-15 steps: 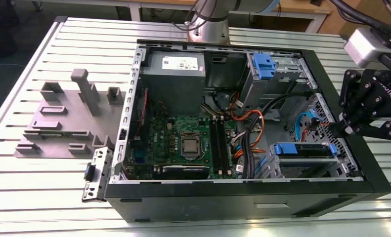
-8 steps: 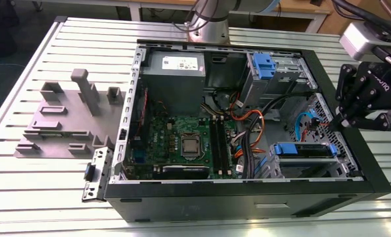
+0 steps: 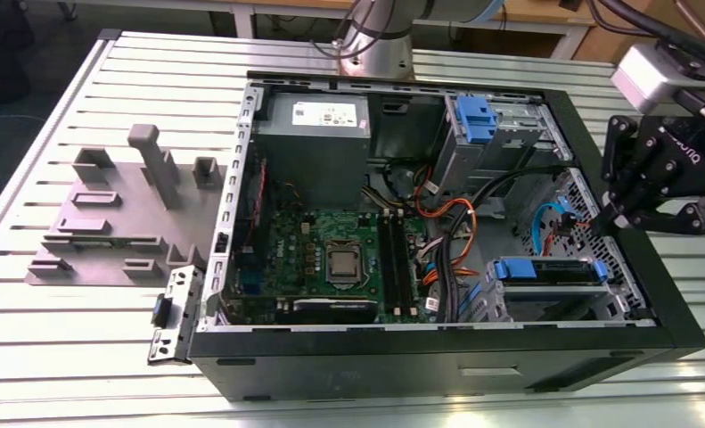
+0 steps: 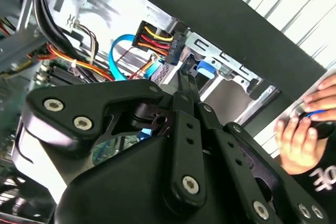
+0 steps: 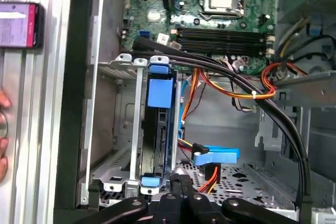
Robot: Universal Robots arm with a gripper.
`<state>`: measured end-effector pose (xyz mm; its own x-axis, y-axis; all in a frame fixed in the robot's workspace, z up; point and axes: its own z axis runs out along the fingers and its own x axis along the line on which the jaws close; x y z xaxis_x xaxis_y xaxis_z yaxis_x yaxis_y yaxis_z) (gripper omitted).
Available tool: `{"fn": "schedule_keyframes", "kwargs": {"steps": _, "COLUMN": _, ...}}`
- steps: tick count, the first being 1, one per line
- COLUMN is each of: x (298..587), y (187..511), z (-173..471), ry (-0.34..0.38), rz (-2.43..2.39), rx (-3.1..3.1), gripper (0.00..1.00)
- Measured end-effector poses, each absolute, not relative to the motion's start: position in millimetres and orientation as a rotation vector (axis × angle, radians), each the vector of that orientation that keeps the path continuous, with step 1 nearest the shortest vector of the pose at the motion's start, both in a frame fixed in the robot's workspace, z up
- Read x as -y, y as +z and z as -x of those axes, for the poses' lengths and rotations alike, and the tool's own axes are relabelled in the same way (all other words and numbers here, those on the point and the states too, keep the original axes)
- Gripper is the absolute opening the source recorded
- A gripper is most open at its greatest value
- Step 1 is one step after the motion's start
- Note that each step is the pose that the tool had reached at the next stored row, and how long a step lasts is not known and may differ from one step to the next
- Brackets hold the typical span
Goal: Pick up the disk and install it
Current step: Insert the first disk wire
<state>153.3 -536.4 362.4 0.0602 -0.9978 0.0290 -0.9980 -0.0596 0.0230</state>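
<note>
The pincer (image 3: 604, 217) hangs clenched and empty at the edge of the open computer case (image 3: 447, 357). The disk (image 5: 157, 124) in its blue carrier sits in the drive cage just ahead of it (apparently seated). Judged best practice: confirm seating, avoid nearby cables (image 5: 231, 85).

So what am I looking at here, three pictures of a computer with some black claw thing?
The claw is the robot arm's gripper, poised at the edge of an open computer case lying on a slatted table. One camera watches from outside; two ride near the arm's wrist and look down into the case. Inside, the disk in its blue carrier sits in a metal bay beside the green motherboard. A grey fixture stands on the table. A person's hand rests nearby. The gripper holds nothing.
</note>
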Motion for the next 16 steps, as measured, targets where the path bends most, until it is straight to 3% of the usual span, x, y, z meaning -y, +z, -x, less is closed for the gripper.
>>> {"fn": "schedule_keyframes", "kwargs": {"steps": 8, "x": 526.9, "y": 361.6, "z": -153.9, "ry": 0.014, "rz": -2.273, "rx": 2.108, "gripper": 0.11}}
{"fn": "schedule_keyframes", "kwargs": {"steps": 16, "x": 519.2, "y": 361.4, "z": -154.0, "ry": 0.065, "rz": -2.249, "rx": 2.078, "gripper": 0.11}}
